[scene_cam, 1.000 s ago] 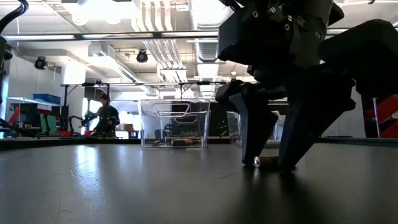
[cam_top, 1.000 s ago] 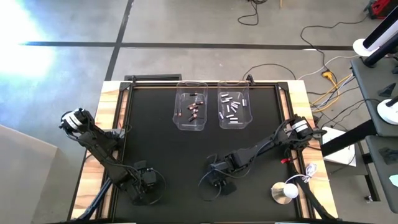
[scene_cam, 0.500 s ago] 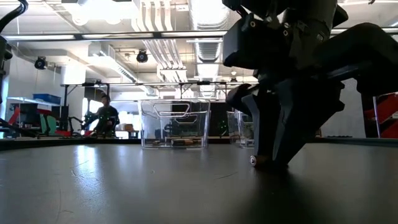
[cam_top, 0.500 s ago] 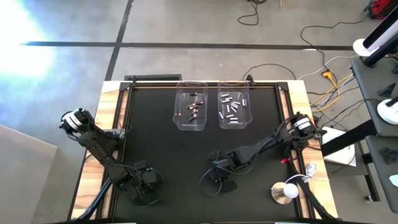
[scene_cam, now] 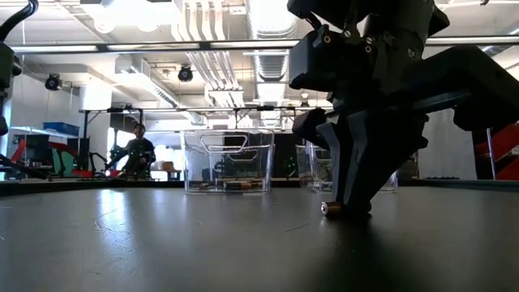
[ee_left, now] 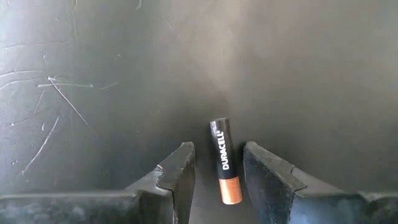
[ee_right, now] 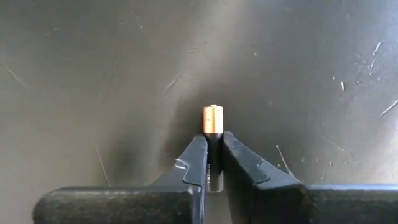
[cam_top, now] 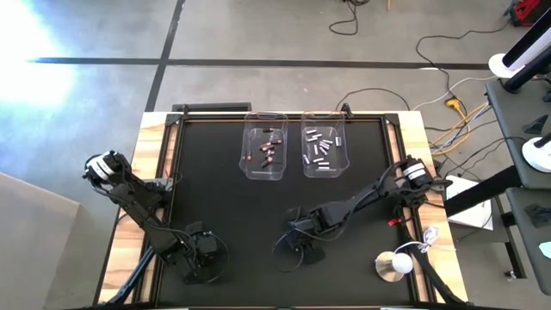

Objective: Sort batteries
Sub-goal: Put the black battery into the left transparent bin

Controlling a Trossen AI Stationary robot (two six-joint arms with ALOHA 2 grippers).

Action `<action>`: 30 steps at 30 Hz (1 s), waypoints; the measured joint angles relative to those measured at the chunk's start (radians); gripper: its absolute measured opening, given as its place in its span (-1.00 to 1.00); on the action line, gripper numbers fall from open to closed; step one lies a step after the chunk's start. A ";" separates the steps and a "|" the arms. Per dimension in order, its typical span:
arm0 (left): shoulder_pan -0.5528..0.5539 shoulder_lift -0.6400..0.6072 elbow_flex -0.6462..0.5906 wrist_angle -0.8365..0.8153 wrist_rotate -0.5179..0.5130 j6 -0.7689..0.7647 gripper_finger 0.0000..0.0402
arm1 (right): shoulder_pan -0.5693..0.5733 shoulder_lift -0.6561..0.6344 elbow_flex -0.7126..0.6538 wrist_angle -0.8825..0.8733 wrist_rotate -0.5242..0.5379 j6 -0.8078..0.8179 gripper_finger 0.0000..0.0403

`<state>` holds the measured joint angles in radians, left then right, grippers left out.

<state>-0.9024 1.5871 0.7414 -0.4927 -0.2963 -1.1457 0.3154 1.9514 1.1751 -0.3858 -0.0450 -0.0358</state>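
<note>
The step in hand is a pick: the right end effector (ee_right: 212, 163) stands at the near middle of the desk (cam_top: 207, 155) with its fingers (ee_right: 194, 163) pressed together on a dark battery with a copper end (ee_right: 212, 134). The copper cap projects clear of the fingertips. In the low view that battery (scene_cam: 331, 210) lies at desk level, so it is judged gripped but not yet lifted.

The left end effector (ee_left: 218, 174) rests at the near left of the desk. Its fingers stand apart on either side of a second dark, copper-ended battery (ee_left: 224, 162), which lies between them; they do not press on it.

The next move calls for a straight lift without tilting, then a carry to the far edge. There the left clear bin (cam_top: 265, 153) holds dark, copper-tinted cells and the right clear bin (cam_top: 323, 151) holds silvery ones. On that showing the gripped cell belongs in the left bin. The grip sits on the lower body of the cell, so a slip during the lift is possible.

Only the high view shows both bins' contents and the arms' positions; in it both these batteries are hidden beneath the end effectors. Only the wrist views show each battery's colouring and how the fingers stand about it. Only the low view shows height above the desk, and a person (scene_cam: 136, 151) in the room beyond.
</note>
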 joint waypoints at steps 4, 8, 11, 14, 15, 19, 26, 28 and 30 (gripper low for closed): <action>0.000 0.000 0.000 0.001 -0.004 0.001 -0.41 | -0.006 0.001 0.069 -0.035 0.008 -0.040 -0.84; 0.000 0.000 0.000 0.002 -0.009 0.001 -0.41 | -0.034 0.014 0.187 -0.103 0.050 -0.064 -0.85; 0.001 0.000 0.000 0.002 -0.012 0.003 -0.41 | -0.070 0.011 0.291 -0.149 0.048 -0.070 -0.85; 0.001 0.000 -0.003 0.004 -0.013 0.010 -0.41 | -0.115 0.008 0.405 -0.219 0.034 -0.081 -0.85; 0.001 0.000 -0.004 0.005 -0.014 0.010 -0.41 | -0.133 0.008 0.438 -0.219 0.031 -0.088 -0.85; 0.001 -0.002 -0.011 0.013 -0.016 0.008 -0.41 | -0.225 0.008 0.577 -0.226 0.054 -0.113 -0.85; 0.001 -0.002 -0.019 0.020 -0.020 -0.018 -0.41 | -0.381 0.086 0.882 -0.411 0.135 -0.210 -0.85; 0.001 -0.002 -0.022 0.021 -0.027 -0.019 -0.41 | -0.426 0.147 0.987 -0.503 0.135 -0.195 -0.86; 0.001 -0.002 -0.026 0.021 -0.030 -0.027 -0.41 | -0.470 0.217 1.088 -0.583 0.128 -0.188 -0.86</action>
<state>-0.9013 1.5848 0.7151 -0.4722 -0.3267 -1.1724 -0.1551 2.1681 2.2629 -0.9691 0.0831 -0.2234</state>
